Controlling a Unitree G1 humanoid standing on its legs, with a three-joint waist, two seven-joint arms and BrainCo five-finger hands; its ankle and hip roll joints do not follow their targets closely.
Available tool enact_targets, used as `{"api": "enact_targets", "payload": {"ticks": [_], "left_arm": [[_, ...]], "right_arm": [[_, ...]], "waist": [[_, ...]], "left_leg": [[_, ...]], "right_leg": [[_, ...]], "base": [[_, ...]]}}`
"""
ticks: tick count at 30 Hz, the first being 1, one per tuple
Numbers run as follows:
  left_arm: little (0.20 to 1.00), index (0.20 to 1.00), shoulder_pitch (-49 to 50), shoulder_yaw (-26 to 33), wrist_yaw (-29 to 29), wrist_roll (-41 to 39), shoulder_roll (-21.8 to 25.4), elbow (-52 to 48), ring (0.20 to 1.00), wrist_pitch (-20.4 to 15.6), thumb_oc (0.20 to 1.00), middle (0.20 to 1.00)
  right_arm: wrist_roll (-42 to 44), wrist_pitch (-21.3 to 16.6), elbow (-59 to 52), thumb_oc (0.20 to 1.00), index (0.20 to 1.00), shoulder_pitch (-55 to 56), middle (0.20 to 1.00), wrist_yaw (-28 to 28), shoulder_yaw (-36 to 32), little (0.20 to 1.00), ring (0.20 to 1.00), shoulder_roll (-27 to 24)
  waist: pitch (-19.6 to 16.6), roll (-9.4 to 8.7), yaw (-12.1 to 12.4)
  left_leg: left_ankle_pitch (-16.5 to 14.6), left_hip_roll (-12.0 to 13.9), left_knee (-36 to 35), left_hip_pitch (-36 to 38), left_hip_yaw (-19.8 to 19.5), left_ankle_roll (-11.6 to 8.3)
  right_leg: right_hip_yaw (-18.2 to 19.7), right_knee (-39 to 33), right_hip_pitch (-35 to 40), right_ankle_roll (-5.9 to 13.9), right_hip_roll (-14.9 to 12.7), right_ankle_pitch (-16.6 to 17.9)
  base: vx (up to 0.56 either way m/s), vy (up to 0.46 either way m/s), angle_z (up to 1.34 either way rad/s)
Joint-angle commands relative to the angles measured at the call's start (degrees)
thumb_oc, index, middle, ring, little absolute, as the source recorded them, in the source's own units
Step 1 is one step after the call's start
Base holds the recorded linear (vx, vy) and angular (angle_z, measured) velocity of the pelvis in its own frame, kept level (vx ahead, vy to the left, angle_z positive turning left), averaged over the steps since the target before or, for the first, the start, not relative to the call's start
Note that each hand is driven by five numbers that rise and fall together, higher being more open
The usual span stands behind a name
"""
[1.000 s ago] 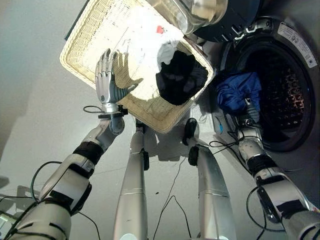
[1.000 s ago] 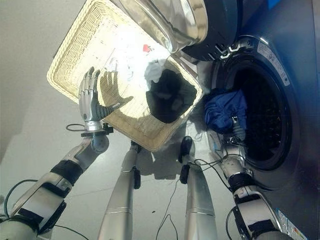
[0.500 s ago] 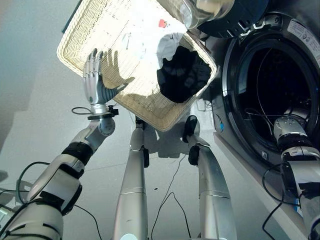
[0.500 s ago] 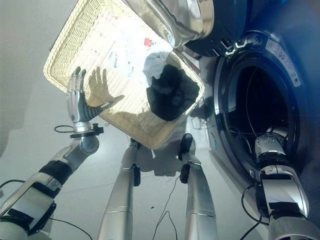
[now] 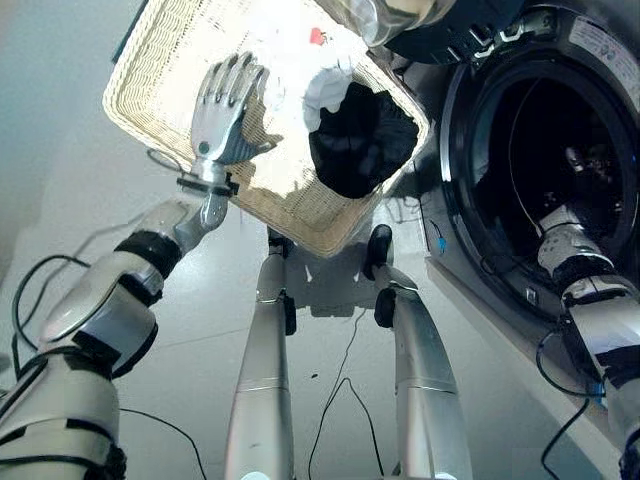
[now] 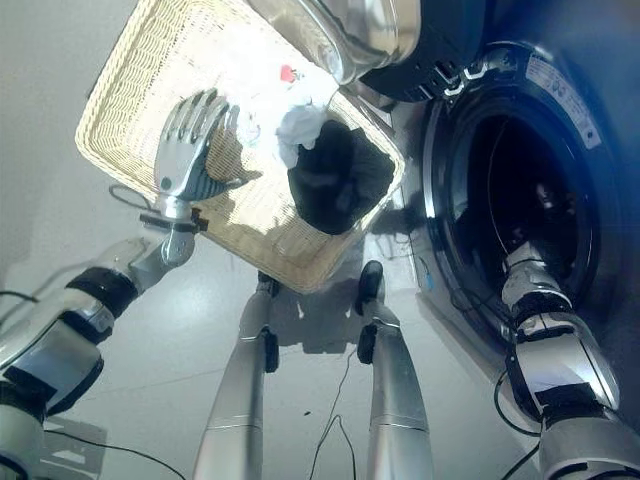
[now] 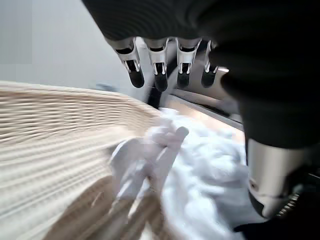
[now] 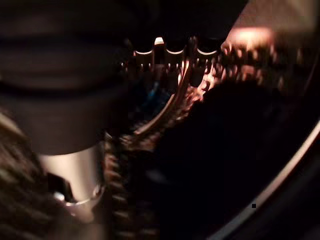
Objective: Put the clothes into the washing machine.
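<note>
A wicker basket (image 5: 150, 60) lies on the floor beside the washing machine. It holds white clothes (image 5: 325, 85) and a black garment (image 5: 360, 140). My left hand (image 5: 225, 105) hovers open over the basket, its straight fingers (image 7: 159, 75) just above the white clothes (image 7: 200, 170) without touching them. My right arm (image 5: 570, 260) reaches through the round door opening (image 5: 455, 200) into the dark drum. My right hand (image 8: 170, 55) is deep inside, against the perforated drum wall. A faint blue patch (image 8: 152, 92) shows by its fingers, and the dark hides its grip.
The washer's open door (image 6: 350, 40), with its glass bowl, hangs over the basket's far corner. Bare grey floor (image 5: 60, 200) spreads to the left of the basket. The machine's front panel (image 5: 600, 70) rises on the right.
The blue garment that was at the drum's mouth has gone inside with my right hand. My left hand has shifted only a little over the basket.
</note>
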Motion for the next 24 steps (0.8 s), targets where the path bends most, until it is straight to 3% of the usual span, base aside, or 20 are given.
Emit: {"api": "enact_targets", "payload": {"ticks": [1,5,11,15,19,24], "left_arm": [[1.0,1.0,-5.0,1.6,0.9,0.1,-2.2,4.0,1.0,1.3,1.0,1.0],[1.0,1.0,-8.9,-0.1,1.1,1.0,-4.5,5.8,1.0,2.2,1.0,1.0],[1.0,1.0,-12.6,-1.7,2.5,3.3,-6.5,8.2,1.0,4.3,1.0,1.0],[1.0,1.0,-14.8,-1.9,1.8,2.0,-7.2,10.0,1.0,4.9,1.0,1.0],[1.0,1.0,-15.9,-2.4,-2.1,1.5,-7.6,11.6,1.0,5.7,1.0,1.0],[1.0,1.0,-16.2,-2.0,-2.9,0.3,-7.6,13.8,1.0,7.0,1.0,1.0]], "right_arm": [[-1.9,7.6,0.5,1.0,1.0,-3.5,1.0,-0.4,2.7,1.0,1.0,-13.1],[-5.4,11.5,1.3,1.0,1.0,-4.5,1.0,-1.1,4.3,1.0,1.0,-9.3],[-9.9,14.1,1.6,1.0,1.0,-5.7,1.0,-0.4,6.6,1.0,1.0,-5.9],[-13.1,13.9,1.2,1.0,1.0,-5.5,1.0,0.4,7.6,1.0,1.0,-3.8],[-13.7,12.1,0.5,1.0,1.0,-4.6,1.0,1.2,7.8,1.0,1.0,-2.3],[-14.8,9.7,-0.6,1.0,1.0,-4.1,1.0,2.5,8.3,1.0,1.0,-0.8]], "waist": [[-1.4,-0.81,-0.1],[-1.4,-0.56,-0.5],[-1.4,-0.58,-1.4],[-1.4,-0.6,-2.1],[-1.4,-0.74,-2.7],[-1.4,-0.94,-3.3]], "left_leg": [[-10.5,-1.3,8.0,0.4,2.0,-1.18],[-10.6,-1.2,7.8,-0.3,2.5,-1.19],[-10.6,-0.7,7.5,-1.4,2.8,-1.6],[-10.4,-0.3,6.9,-1.9,3.2,-1.95],[-10.4,-0.2,6.5,-2.4,3.5,-2.21],[-10.4,0.1,6.2,-2.7,3.8,-2.46]], "right_leg": [[-0.3,-12.0,3.4,6.49,3.2,10.0],[0.0,-11.9,2.5,6.71,3.2,10.1],[0.9,-12.3,1.1,6.89,3.5,10.3],[1.6,-12.6,0.3,6.86,3.8,10.2],[2.1,-13.2,-0.3,6.83,4.1,10.2],[2.6,-13.8,-0.6,6.84,4.3,10.2]], "base": [[0.0,0.0,0.0],[0.0,0.0,0.0],[-0.01,0.028,-0.01],[-0.01,0.048,-0.03],[0.0,0.015,-0.01],[-0.01,0.032,-0.04]]}}
